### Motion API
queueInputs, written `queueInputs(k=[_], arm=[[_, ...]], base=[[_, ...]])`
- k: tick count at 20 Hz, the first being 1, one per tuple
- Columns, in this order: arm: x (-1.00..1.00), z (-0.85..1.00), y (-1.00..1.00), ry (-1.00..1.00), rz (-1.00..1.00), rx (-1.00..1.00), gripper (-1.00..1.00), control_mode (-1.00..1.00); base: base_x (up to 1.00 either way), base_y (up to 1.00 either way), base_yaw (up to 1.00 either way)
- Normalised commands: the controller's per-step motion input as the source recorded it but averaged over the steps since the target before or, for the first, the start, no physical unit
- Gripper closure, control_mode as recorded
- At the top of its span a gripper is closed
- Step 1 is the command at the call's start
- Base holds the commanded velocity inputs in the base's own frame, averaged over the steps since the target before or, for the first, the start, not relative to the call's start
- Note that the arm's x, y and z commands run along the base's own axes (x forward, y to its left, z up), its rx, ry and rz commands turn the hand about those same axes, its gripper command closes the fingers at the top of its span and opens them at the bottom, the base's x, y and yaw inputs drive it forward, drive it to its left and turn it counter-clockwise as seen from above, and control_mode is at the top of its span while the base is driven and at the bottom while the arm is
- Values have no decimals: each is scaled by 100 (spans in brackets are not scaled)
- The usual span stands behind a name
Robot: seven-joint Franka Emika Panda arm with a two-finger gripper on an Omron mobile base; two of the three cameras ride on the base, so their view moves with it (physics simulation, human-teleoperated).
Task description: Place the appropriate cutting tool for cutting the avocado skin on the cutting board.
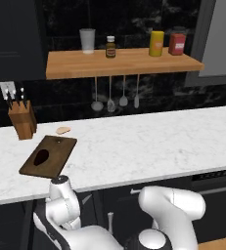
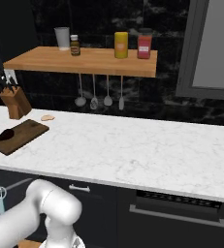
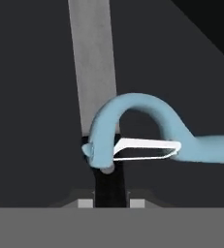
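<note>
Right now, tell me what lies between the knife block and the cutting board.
A small flat tan piece lies on the counter between the knife block and the cutting board, visible in both base views.

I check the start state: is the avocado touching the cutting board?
Touching. Left base view shows the avocado lying on the cutting board, no gap.

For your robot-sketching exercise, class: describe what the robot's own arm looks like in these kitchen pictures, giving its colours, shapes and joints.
The arm is built of smooth, glossy white rounded segments, bulging like fat tubes with domed ends. Dark grey to black bands mark the joints between the shells, as at the elbow in the left base view. A white cylindrical link with a dark cap rises in front of the counter. No cables show.
</note>
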Motion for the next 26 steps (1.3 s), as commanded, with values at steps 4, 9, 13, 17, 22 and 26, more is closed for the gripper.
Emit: queueInputs(k=[4, 9, 13, 17, 22, 26], arm=[[-13, 58, 0, 0, -4, 0, 100, -100], [-27, 38, 0, 0, -3, 0, 100, -100], [-44, 24, 0, 0, -2, 0, 100, -100], [-53, 34, 0, 0, -2, 0, 100, -100], [-29, 48, 0, 0, -4, 0, 100, -100], [-13, 58, -1, 0, -3, 0, 100, -100]], base=[[0, 0, 0], [0, 0, 0], [0, 0, 0], [0, 0, 0], [0, 0, 0], [0, 0, 0]])
